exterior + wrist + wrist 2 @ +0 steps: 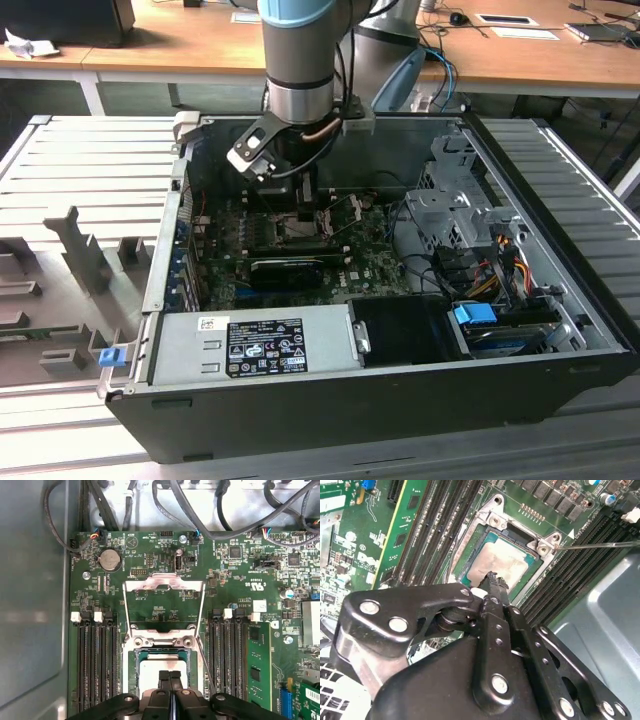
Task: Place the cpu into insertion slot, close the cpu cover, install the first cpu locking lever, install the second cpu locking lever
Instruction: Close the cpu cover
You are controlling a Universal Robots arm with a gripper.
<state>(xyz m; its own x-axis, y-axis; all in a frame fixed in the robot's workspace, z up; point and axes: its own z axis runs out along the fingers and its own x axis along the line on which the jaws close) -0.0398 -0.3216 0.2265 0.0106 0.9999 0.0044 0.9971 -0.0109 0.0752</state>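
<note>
Here the gripper's (170, 676) two fingers are pressed together, gripping nothing. Their tips are on or just above the cpu (512, 560); whether they touch it I cannot tell. The one cpu lies seated in its socket (160, 641). The one cpu cover (164, 584) is swung back, clear of the socket. Two banks of memory slots (97, 665) hem the socket closely.

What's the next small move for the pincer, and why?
Probably lift the pincer straight up off the cpu. The cpu looks seated flat in its socket, the pincer's closed tips rest on or just above its top, and the cpu cover is swung open, so the pincer stands in the way of closing it.
</note>
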